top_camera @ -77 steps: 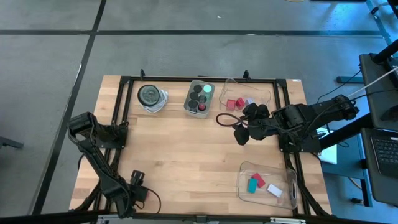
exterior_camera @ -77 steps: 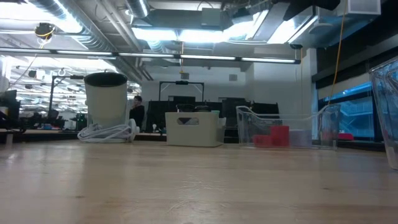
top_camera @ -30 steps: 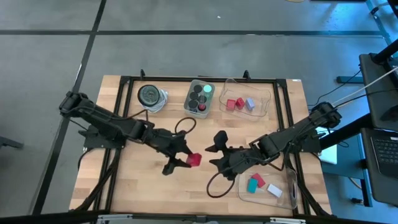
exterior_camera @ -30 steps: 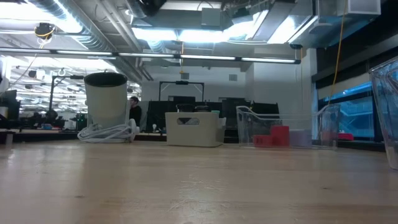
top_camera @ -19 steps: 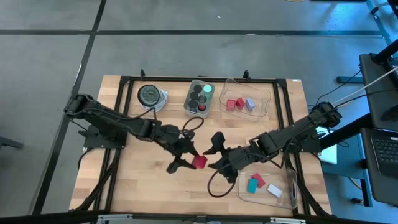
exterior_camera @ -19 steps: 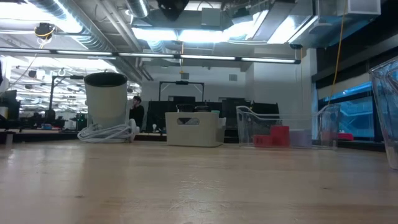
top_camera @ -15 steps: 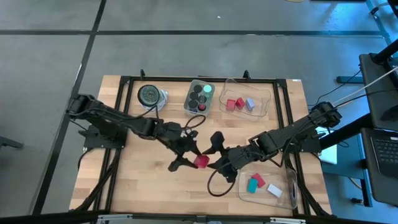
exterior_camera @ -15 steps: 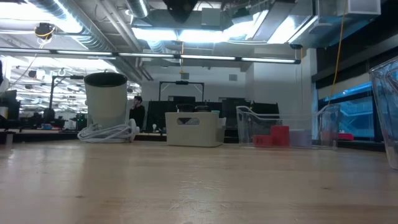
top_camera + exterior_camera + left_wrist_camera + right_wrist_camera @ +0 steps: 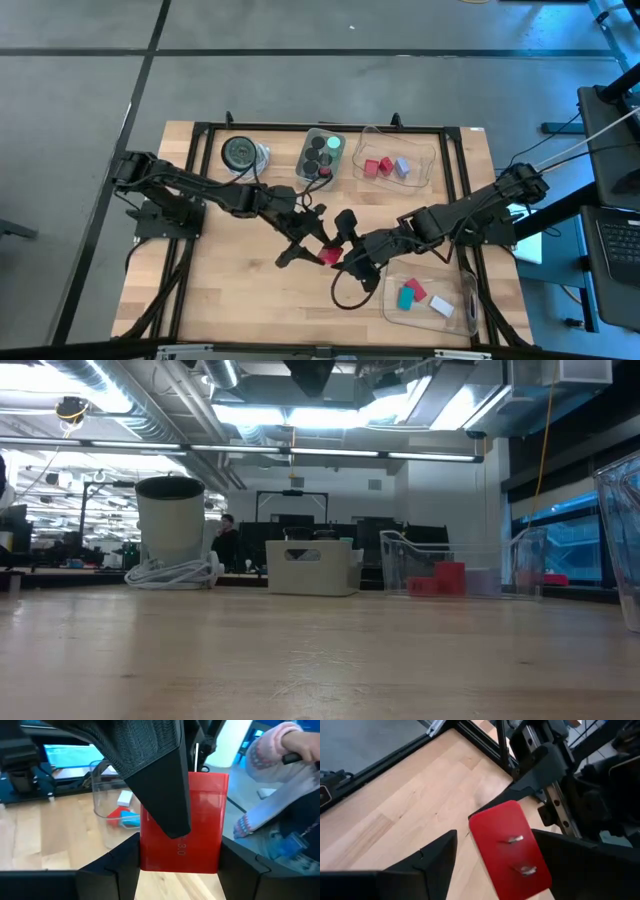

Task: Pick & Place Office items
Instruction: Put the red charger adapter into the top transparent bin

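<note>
High view, centre of the frame: mid-air handover, judged from the pose. Left end effector [image 9: 318, 247] clamped on a red block [image 9: 327, 256], raised off the counter [image 9: 230, 290] (nothing of it at counter level in the low view, only a dark shape at the top edge). Right end effector [image 9: 345, 258] just beside the block from the right of the frame, fingers apart on either side of it and, in the right wrist view, not visibly pressing on it.

Next move, as a judgement: closing squarely on the two free faces, then letting go on the left side only once the new grip is firm; afterwards probably carrying across to the clear tray [image 9: 455, 325] at lower right, already holding teal, red and white pieces.

Block: glossy hard plastic, flat-faced, rectangular with softly rounded corners, small printed marks on one face; likely slippery under a glancing pinch. Counter: pale wood, matte, visible grain. Tray: thin transparent plastic, rounded walls.
</note>
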